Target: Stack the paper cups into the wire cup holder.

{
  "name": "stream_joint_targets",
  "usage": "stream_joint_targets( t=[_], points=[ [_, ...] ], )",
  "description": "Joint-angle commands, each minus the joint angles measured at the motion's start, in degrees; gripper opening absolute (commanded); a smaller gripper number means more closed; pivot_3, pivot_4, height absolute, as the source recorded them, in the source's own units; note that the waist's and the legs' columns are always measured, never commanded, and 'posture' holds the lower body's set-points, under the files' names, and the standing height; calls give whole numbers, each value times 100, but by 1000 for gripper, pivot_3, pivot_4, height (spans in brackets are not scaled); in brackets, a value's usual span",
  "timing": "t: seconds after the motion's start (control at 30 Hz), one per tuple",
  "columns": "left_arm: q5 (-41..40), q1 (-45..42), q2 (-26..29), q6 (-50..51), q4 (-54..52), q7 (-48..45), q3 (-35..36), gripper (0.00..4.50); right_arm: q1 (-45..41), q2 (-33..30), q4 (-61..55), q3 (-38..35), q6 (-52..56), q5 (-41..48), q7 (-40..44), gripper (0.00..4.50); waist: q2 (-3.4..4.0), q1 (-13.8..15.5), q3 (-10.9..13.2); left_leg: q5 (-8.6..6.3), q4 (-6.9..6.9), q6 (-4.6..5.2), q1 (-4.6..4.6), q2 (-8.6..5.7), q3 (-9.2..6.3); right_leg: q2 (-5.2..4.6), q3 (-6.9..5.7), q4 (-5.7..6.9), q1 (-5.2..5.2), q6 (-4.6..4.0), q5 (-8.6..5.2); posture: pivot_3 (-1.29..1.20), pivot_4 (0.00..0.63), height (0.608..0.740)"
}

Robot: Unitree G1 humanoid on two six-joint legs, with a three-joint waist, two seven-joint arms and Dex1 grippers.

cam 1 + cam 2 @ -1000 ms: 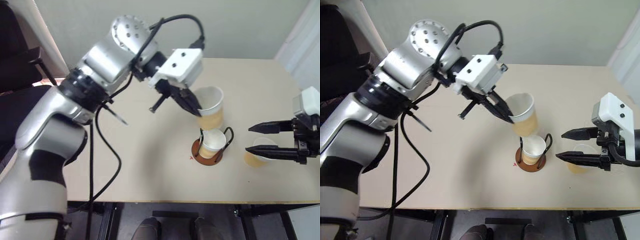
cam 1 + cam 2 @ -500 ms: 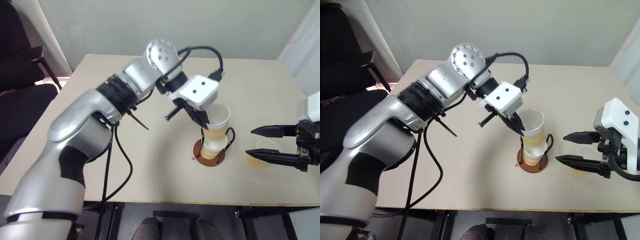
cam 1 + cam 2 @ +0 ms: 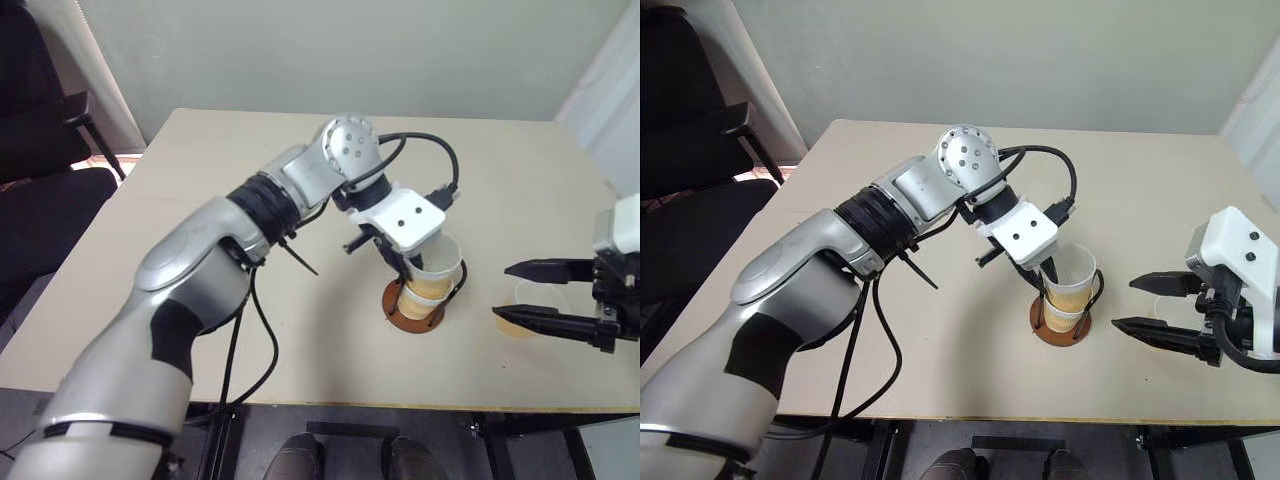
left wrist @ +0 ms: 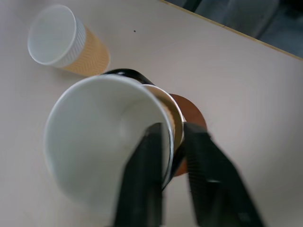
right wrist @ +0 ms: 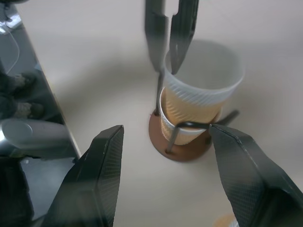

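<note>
The left gripper (image 4: 171,156) straddles the rim of the top cup (image 3: 1072,276), one finger inside and one outside, so the cup hangs upright and drops straight into the one below. Its jaws are narrow, with the cup wall between them; whether they are gripping or letting go I cannot tell. That cup sits partly nested in the lower cup (image 5: 182,131), its ribbed white band above the lower rim, so it probably needs to settle further.

The holder (image 3: 398,312) stands near the table's (image 3: 200,280) middle, toward the near edge. It holds both cups inside its black wire loops, on the brown disc.

The third cup (image 4: 66,43) stands upright just right of the holder. The right gripper (image 3: 1152,305) hovers over it, jaws wide and empty, probably placed to pick it up next.
</note>
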Motion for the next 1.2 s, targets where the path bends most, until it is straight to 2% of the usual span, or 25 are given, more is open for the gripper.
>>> stream_joint_targets(
  t=[0.03, 0.17, 0.37, 0.5, 0.73, 0.93, 1.03, 1.2],
  points=[
    [-121, -131, 25, 261, 8, -185, 740, 2320, 349, -263, 113, 56, -79, -926, -445, 2969, 1, 2, -1, 0, 0, 1, 0, 1, 0, -1, 0, -1, 0, 0, 0, 0, 150, 740],
    [-373, -81, 255, 838, -105, -185, 1385, 3718, 822, -293, -38, -45, -163, -1250, -175, 2969, 13, 1, -8, -2, -5, 1, 5, 2, 3, 0, 1, 0, 0, 0, 0, 0, 150, 740],
    [-1123, 258, 1068, 1927, -837, -185, 1747, 3718, 1185, -406, -112, -6, -301, -1551, 208, 2969, 15, -13, -9, -2, -3, 1, 9, 2, 4, 5, 2, 1, 2, 1, -1, 0, 150, 740],
    [-1020, 601, 1516, 2152, -1102, -185, 1861, 3718, 1244, -489, 78, 300, -542, -1767, 364, 2969, 16, -7, -10, -1, 4, 2, 14, 1, 2, 4, 2, 1, 11, 1, -1, 0, 150, 740],
    [-1134, 1314, 2304, 2498, -2096, -185, 1749, 3718, 1087, -729, 842, 1614, -1580, -2522, 439, 2969, 17, -17, -10, -1, 2, 3, 27, 2, -1, 4, 4, 1, 18, 0, -1, 0, 150, 740],
    [-1020, 1700, 2413, 2872, -2576, -185, 2119, 3718, 799, -761, 1403, 2604, -2219, -3074, 472, 2969, 17, -13, -11, -1, 4, 3, 31, 1, -5, 2, 2, -1, 26, 0, -1, 0, 150, 740],
    [-867, 1763, 2419, 2946, -2558, -185, 2266, 3747, 538, -725, 1555, 2960, -2405, -3178, 550, 2441, 18, -28, -11, 0, 3, 4, 36, 2, -1, 2, 2, 4, 26, -1, 0, 0, 150, 740],
    [-726, 1838, 2402, 2959, -2593, -185, 2376, 3747, 161, -680, 1662, 3394, -2567, -3332, 634, 656, 18, -42, -11, 1, 2, 3, 39, 3, -3, 2, 3, 4, 29, -2, 0, 0, 150, 740]
  ],
)
